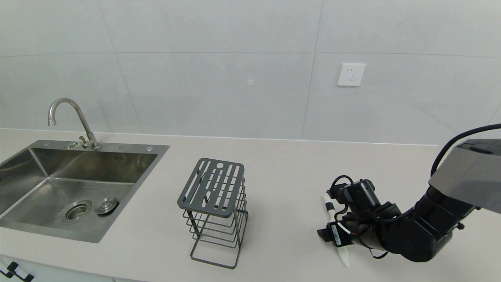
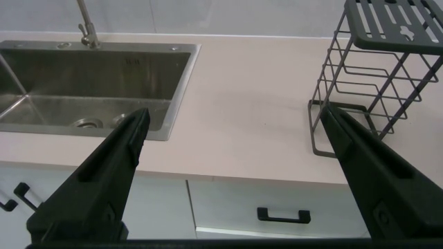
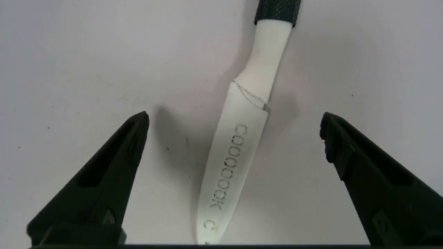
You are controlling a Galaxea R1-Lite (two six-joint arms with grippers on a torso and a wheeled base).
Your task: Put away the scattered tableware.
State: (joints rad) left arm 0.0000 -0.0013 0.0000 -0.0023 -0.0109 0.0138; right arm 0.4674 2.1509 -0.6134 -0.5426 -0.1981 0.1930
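The pale countertop [image 1: 282, 176] runs below a grey tiled wall with a white socket [image 1: 351, 74]. At the left of the head view is a steel sink [image 1: 98, 150] with its faucet [image 1: 68, 102]. A dark wire knife rack [image 1: 211, 188] stands upright in the middle. At the lower right, a white knife [image 1: 343, 254] lies flat on the counter. The right gripper [image 3: 233, 121] is above it, with one finger on each side of the blade, wide apart and not touching it. The left gripper [image 2: 233, 114] is also spread wide, near the counter edge.
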